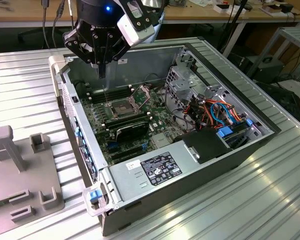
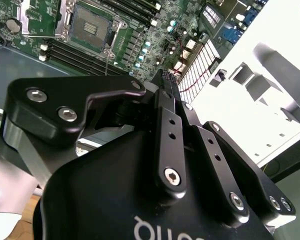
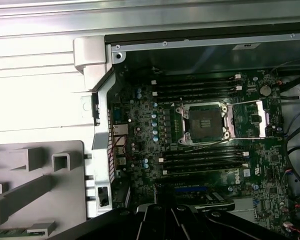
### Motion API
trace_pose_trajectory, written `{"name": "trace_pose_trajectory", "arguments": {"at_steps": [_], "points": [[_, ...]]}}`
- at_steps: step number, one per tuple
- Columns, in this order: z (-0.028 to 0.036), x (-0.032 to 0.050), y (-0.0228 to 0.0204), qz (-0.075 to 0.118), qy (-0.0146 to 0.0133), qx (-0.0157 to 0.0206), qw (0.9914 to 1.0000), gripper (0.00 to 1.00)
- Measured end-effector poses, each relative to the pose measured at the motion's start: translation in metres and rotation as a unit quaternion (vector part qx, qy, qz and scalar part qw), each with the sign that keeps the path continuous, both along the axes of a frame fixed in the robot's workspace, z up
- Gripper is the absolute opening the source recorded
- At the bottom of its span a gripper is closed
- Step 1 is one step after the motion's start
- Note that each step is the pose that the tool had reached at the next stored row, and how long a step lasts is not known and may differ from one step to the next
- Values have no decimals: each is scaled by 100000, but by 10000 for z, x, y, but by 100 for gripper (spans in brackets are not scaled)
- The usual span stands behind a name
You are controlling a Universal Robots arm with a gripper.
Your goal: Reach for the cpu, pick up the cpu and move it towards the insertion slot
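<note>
Ribbed metal worktop (image 1: 230, 210) carries two things: an open computer case (image 1: 155, 200) lying on its side, and a grey slotted fixture plate (image 1: 25, 185) just beside it, at the exterior view's left.

Case contents, large to small:
- green motherboard (image 1: 160, 114) flat on the case floor
- grey power supply (image 1: 125, 175) against the near wall
- metal drive cage (image 1: 182, 82) toward the exterior view's right, with a tangle of orange, blue and red cables (image 1: 217, 112) next to it
- black expansion card (image 1: 132, 129) seated on the board, just beside the socket
- long black memory slots (image 3: 200, 85) in rows on either side of the socket

The insertion slot (image 1: 121, 106) sits mid-board. Its dark square centre is exposed, and its silvery hinged bracket (image 3: 255, 120) is swung open and stands tilted up to one side.

Claw (image 1: 102, 74) hangs inside the case opening above the board, near the insertion slot but clear of it, toward the exterior view's left. Its tips are drawn together into one narrow point.
</note>
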State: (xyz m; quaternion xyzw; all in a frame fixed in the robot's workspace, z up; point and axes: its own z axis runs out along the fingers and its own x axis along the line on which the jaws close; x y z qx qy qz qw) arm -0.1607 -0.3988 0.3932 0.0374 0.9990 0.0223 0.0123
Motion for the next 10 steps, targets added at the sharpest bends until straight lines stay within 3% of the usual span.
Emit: {"name": "trace_pose_trajectory", "arguments": {"at_steps": [10], "points": [[0,-80,0,1,5,-1,100000,11]]}}
